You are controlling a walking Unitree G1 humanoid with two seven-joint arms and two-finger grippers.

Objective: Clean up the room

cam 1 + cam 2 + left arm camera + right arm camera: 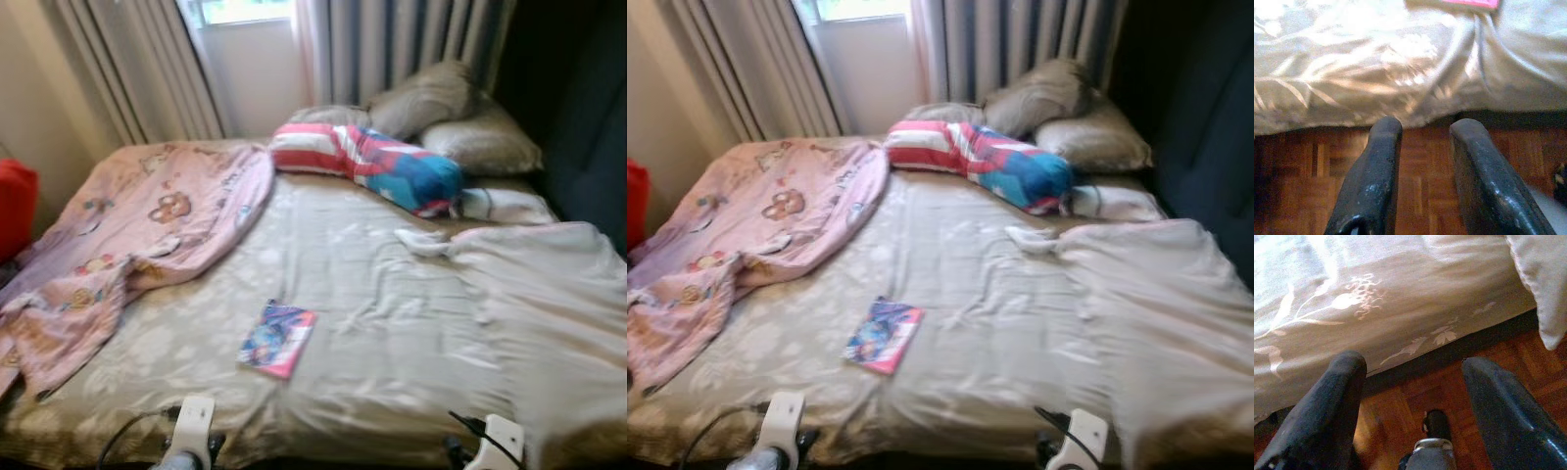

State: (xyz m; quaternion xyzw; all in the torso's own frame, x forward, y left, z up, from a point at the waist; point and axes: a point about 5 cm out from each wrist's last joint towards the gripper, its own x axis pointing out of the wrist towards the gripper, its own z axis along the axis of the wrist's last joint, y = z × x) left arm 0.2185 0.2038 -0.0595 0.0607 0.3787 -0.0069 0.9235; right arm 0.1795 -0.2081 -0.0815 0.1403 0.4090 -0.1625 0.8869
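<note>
Pink book (277, 339) lies beyond left gripper (1425, 128).

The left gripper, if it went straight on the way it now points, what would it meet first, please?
Most likely the hanging edge of the beige bedsheet, just above the wooden floor. The left gripper is open and holds nothing. The pink book lies farther on, though depth is uncertain.

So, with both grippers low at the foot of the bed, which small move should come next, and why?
Probably raise the open left gripper over the bed edge toward the small colourful pink-edged book. It lies loose on the beige floral bedsheet, nearest that arm. The open right gripper hangs over the wooden floor, holding nothing.
</note>
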